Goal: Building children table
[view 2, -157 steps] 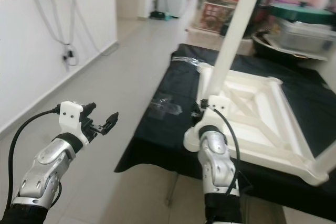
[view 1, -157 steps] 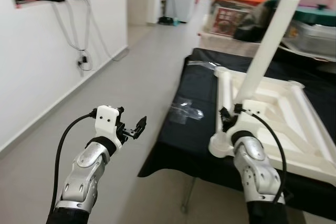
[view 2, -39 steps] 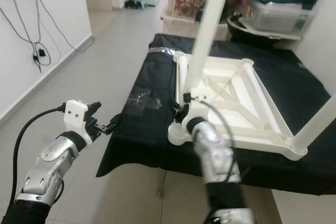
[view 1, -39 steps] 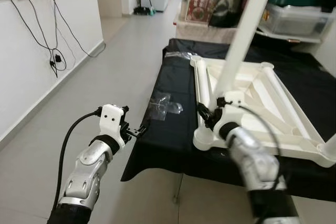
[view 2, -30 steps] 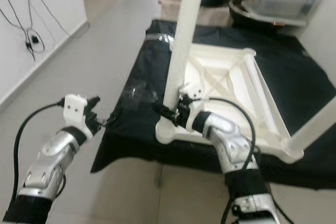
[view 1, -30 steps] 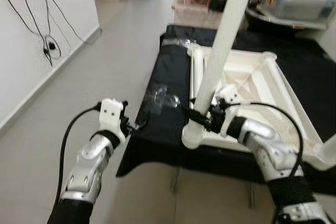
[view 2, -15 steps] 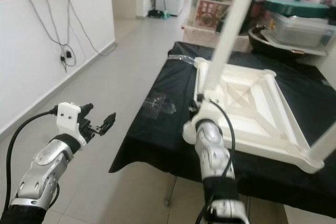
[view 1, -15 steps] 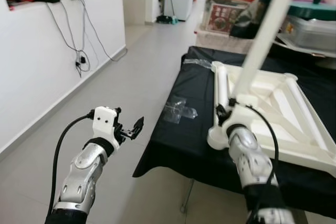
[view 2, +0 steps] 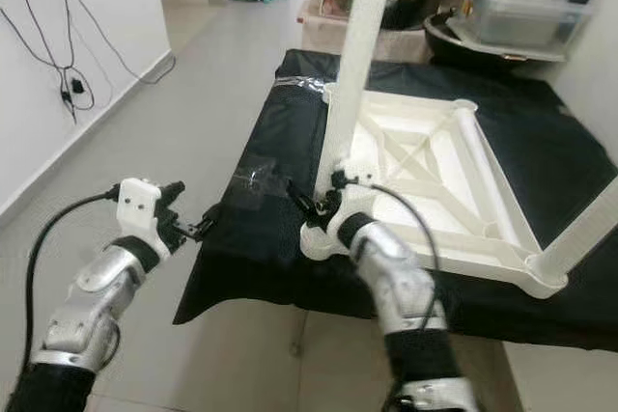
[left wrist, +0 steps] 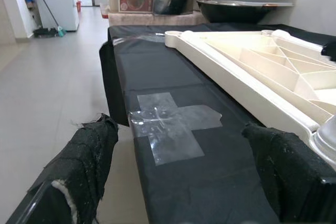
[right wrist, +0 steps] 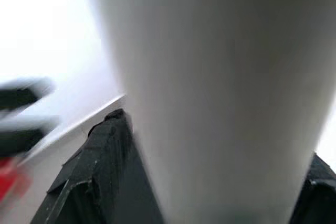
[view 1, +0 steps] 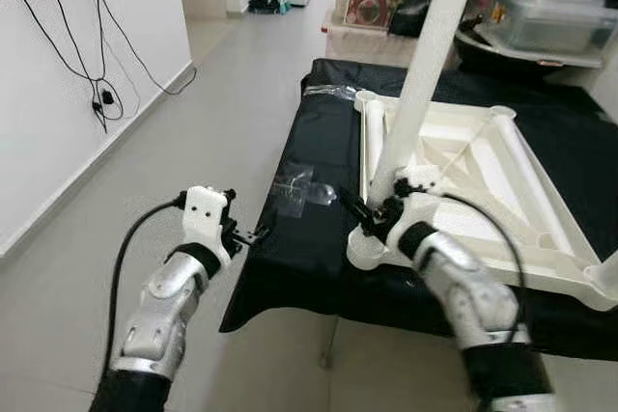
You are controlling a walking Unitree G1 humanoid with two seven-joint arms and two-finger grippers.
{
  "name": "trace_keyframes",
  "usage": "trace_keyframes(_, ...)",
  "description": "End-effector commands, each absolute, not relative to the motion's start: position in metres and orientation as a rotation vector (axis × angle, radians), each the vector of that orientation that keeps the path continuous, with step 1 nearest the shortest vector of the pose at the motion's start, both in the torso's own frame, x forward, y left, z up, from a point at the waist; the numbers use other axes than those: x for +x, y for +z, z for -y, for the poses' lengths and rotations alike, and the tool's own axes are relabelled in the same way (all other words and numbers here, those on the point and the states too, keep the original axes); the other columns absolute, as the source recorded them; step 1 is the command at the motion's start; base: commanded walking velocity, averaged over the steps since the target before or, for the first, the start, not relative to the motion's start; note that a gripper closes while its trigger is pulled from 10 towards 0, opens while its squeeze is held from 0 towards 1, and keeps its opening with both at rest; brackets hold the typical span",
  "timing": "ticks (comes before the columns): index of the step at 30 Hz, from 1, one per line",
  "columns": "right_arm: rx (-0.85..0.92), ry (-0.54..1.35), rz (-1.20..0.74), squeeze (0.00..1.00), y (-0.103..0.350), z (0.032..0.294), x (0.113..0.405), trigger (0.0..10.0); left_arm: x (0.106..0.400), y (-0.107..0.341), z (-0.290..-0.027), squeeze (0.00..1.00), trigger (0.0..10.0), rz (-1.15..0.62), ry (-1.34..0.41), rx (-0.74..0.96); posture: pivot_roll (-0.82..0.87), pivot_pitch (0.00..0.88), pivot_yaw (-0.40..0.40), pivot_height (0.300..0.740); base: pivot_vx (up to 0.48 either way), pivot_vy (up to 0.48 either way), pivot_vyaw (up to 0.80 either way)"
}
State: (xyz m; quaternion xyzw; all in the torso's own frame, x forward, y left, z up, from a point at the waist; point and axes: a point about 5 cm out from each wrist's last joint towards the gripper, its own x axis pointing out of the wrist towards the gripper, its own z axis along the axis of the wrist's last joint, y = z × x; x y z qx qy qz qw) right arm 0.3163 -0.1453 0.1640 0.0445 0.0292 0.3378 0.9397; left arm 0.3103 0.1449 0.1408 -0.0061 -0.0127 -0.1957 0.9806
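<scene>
A white children's table (view 1: 550,195) lies upside down on a black-clothed table (view 1: 319,142). One white leg (view 1: 425,55) stands tilted at its near left corner. My right gripper (view 1: 372,214) is shut on this leg just above the corner socket; in the right wrist view the leg (right wrist: 210,77) sits between the black fingers (right wrist: 105,150). A second leg (view 2: 579,229) rises from the near right corner. My left gripper (view 1: 253,234) hangs open over the floor, just left of the cloth's edge, with nothing between its fingers (left wrist: 84,156).
A cross of clear tape (left wrist: 168,124) is stuck on the cloth near the left edge. Storage bins and a bowl (view 1: 541,7) crowd the far end. A white wall with hanging cables (view 1: 68,55) runs along the left, with bare grey floor (view 1: 222,94) between.
The camera has swung and dipped. My right gripper still grips the leg at the corner, its forearm now reaching in from the right. The left gripper looks nearer the cloth's edge.
</scene>
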Motion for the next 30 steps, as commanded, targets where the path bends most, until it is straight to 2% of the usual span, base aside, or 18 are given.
trace_keyframes(1, 0.08, 0.914, -0.072, 0.0, 0.158, 0.122, 0.302, 7.5, 0.308, 0.137, -0.147, 0.0, 10.0, 0.018, -0.38, -0.01, 0.12, 0.0, -0.091, 0.74, 0.0, 0.0, 0.0)
trace_keyframes(3, 0.078, 0.921, -0.085, 0.0, 0.155, 0.122, 0.302, 7.5, 0.307, 0.135, -0.148, 0.0, 10.0, 0.015, -0.376, -0.01, 0.12, 0.0, -0.091, 0.74, 0.0, 0.0, 0.0)
trace_keyframes(4, 0.102, 0.868, -0.097, 0.0, 0.152, 0.124, 0.309, 0.8, 0.306, 0.135, -0.148, 0.0, 10.0, 0.014, -0.373, -0.011, 0.12, 0.0, -0.095, 0.74, 0.0, 0.0, 0.0)
trace_keyframes(5, 0.124, 0.803, -0.109, 0.0, 0.148, 0.126, 0.316, 0.0, 0.306, 0.134, -0.148, 0.0, 10.0, 0.013, -0.372, -0.012, 0.12, 0.0, -0.096, 0.74, 0.0, 0.0, 0.0)
trace_keyframes(12, 0.242, 0.467, -0.113, 0.0, 0.136, 0.146, 0.336, 0.0, 0.305, 0.134, -0.148, 0.0, 10.0, 0.014, -0.372, -0.012, 0.12, 0.0, -0.091, 0.74, 0.0, 0.0, 0.0)
trace_keyframes(13, 0.257, 0.092, -0.237, 0.0, 0.115, 0.176, 0.342, 0.0, 0.305, 0.134, -0.149, 0.0, 10.0, 0.013, -0.372, -0.008, 0.12, 0.0, -0.088, 0.74, 0.0, 0.0, 0.0)
trace_keyframes(14, 0.255, -0.066, -0.294, 0.0, 0.106, 0.189, 0.341, 0.0, 0.305, 0.134, -0.15, 0.0, 10.0, 0.013, -0.372, -0.008, 0.12, 0.0, -0.085, 0.74, 0.0, 0.0, 0.0)
trace_keyframes(16, 0.255, -0.066, -0.294, 0.0, 0.106, 0.189, 0.341, 0.0, 0.305, 0.134, -0.15, 0.0, 10.0, 0.013, -0.372, -0.008, 0.12, 0.0, -0.085, 0.74, 0.0, 0.0, 0.0)
trace_keyframes(18, 0.262, -0.336, -0.365, 0.0, 0.094, 0.21, 0.331, 0.0, 0.304, 0.134, -0.149, 0.0, 10.0, 0.011, -0.374, -0.006, 0.12, 0.0, -0.085, 0.74, 0.0, 0.0, 0.0)
trace_keyframes(20, 0.258, -0.419, -0.381, 0.0, 0.092, 0.216, 0.325, 0.0, 0.305, 0.135, -0.149, 0.0, 10.0, 0.011, -0.374, -0.006, 0.12, 0.0, -0.082, 0.74, 0.0, 0.0, 0.0)
trace_keyframes(21, 0.262, -0.419, -0.361, 0.0, 0.098, 0.208, 0.324, 10.0, 0.305, 0.135, -0.147, 0.0, 10.0, 0.01, -0.378, -0.008, 0.11, 0.0, -0.075, 0.74, 0.0, 0.0, 0.0)
trace_keyframes(22, 0.253, -0.339, -0.323, 0.0, 0.106, 0.193, 0.327, 10.0, 0.305, 0.134, -0.146, 0.0, 10.0, 0.008, -0.382, -0.01, 0.1, 0.0, -0.07, 0.74, 0.0, 0.0, 0.0)
trace_keyframes(25, 0.247, -0.271, -0.294, 0.0, 0.111, 0.181, 0.33, 10.0, 0.305, 0.134, -0.145, 0.0, 10.0, 0.007, -0.385, -0.011, 0.1, 0.0, -0.07, 0.74, 0.0, 0.0, 0.0)
trace_keyframes(26, 0.321, 0.0, -0.167, 0.03, 0.127, 0.15, 0.33, 10.0, 0.305, 0.133, -0.143, 0.0, 10.0, 0.006, -0.393, -0.012, 0.1, 0.0, -0.07, 0.74, 0.0, 0.0, 0.0)
trace_keyframes(27, 0.321, 0.0, -0.167, 0.03, 0.127, 0.15, 0.33, 10.0, 0.305, 0.133, -0.143, 0.0, 10.0, 0.006, -0.393, -0.012, 0.1, 0.0, -0.07, 0.74, 0.0, 0.0, 0.0)
trace_keyframes(28, 0.367, 0.146, -0.125, 1.0, 0.135, 0.137, 0.328, 10.0, 0.306, 0.135, -0.143, 0.0, 10.0, 0.008, -0.394, -0.012, 0.11, 0.0, -0.076, 0.74, 0.0, 0.0, 0.0)
trace_keyframes(29, 0.367, 0.146, -0.125, 1.0, 0.135, 0.137, 0.328, 10.0, 0.306, 0.135, -0.143, 0.0, 10.0, 0.008, -0.394, -0.012, 0.11, 0.0, -0.076, 0.74, 0.0, 0.0, 0.0)
trace_keyframes(30, 0.385, 0.273, -0.109, 1.0, 0.143, 0.126, 0.326, 10.0, 0.306, 0.136, -0.143, 0.0, 10.0, 0.012, -0.394, -0.014, 0.11, 0.0, -0.076, 0.74, 0.0, 0.0, 0.0)
